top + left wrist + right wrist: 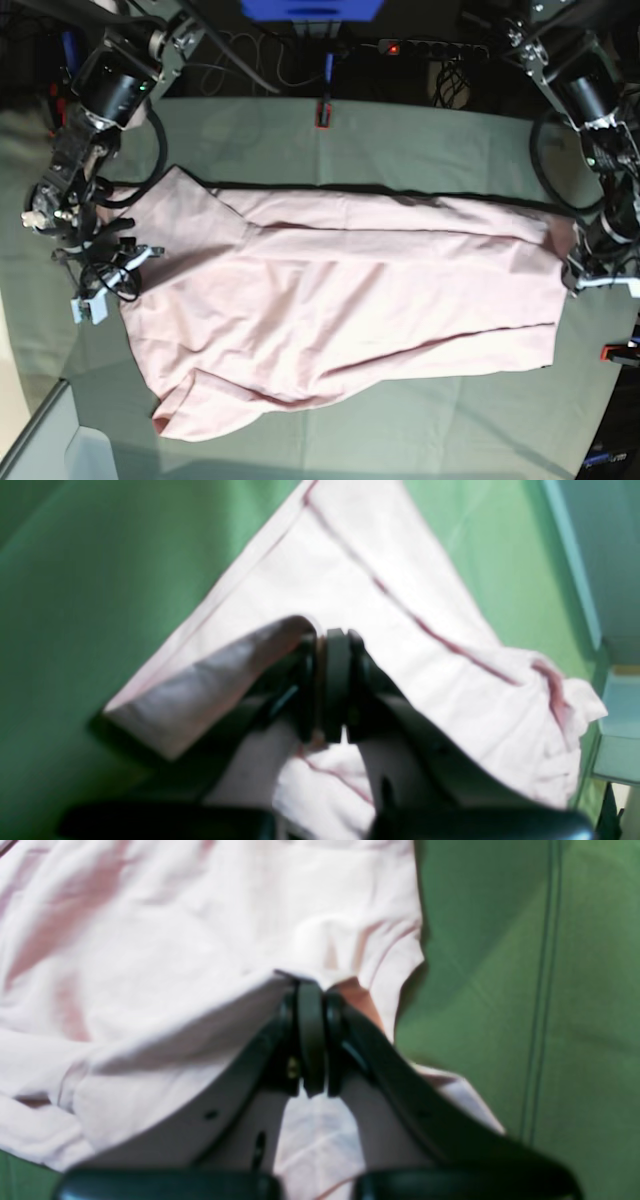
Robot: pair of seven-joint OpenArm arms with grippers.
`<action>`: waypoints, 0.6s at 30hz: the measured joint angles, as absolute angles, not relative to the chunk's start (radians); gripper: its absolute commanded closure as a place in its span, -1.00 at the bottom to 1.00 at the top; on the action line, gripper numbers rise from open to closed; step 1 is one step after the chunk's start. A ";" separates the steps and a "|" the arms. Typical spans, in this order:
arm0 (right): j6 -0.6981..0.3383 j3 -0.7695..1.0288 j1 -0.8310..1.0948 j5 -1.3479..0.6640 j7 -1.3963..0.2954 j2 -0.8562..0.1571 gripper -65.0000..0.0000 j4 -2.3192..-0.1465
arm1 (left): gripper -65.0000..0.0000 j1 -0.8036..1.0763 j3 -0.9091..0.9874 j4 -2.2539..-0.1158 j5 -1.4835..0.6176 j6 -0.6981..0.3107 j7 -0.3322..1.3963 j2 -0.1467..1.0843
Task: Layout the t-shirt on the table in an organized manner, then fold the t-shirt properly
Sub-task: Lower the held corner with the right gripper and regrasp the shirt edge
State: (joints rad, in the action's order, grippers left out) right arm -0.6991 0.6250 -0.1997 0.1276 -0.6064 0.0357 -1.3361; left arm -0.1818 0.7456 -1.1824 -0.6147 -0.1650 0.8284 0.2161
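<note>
Base: shirt (340, 310) spread plain side up across bench (400, 140).
Left wrist: left gripper (332, 680) clamped on shirt hem.
Right wrist: right gripper (312, 1035) clamped on shirt edge.

Pale pink t-shirt (350, 310) spread plain-side up, creased, on grey-green table (420, 140)

Matt pink cotton shirt (350, 300), softly creased; bench (420, 140) under matt grey-green cloth; end effector (312, 1040) fingers smooth black plastic.

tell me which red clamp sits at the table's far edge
The red clamp at the middle of the far edge, above the t-shirt; the other clamp sits at the base view's right edge.
</note>
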 measured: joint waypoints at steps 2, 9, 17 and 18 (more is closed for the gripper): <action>-0.699 0.625 -0.200 0.127 -0.610 0.036 1.00 -1.336 | 0.99 -0.182 0.746 -1.183 -0.617 -0.165 0.822 0.216; -0.699 0.625 -0.199 0.128 -0.613 0.016 0.59 -1.336 | 0.98 -0.180 0.749 -1.180 -0.614 -0.161 0.826 0.247; -0.699 0.633 -0.186 0.126 -0.614 0.007 -0.06 -1.344 | 0.07 -0.198 0.751 -1.093 -0.611 -0.157 0.829 0.273; -0.699 0.632 -0.174 0.125 -0.614 0.000 -0.06 -1.354 | 0.00 -0.202 0.751 -1.095 -0.616 -0.157 0.825 0.276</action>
State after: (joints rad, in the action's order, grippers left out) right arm -0.6994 0.6315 -0.1738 0.1246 -0.6140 0.0002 -1.3540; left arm -0.2016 0.7509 -1.0950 -0.6155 -0.1570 0.8246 0.2764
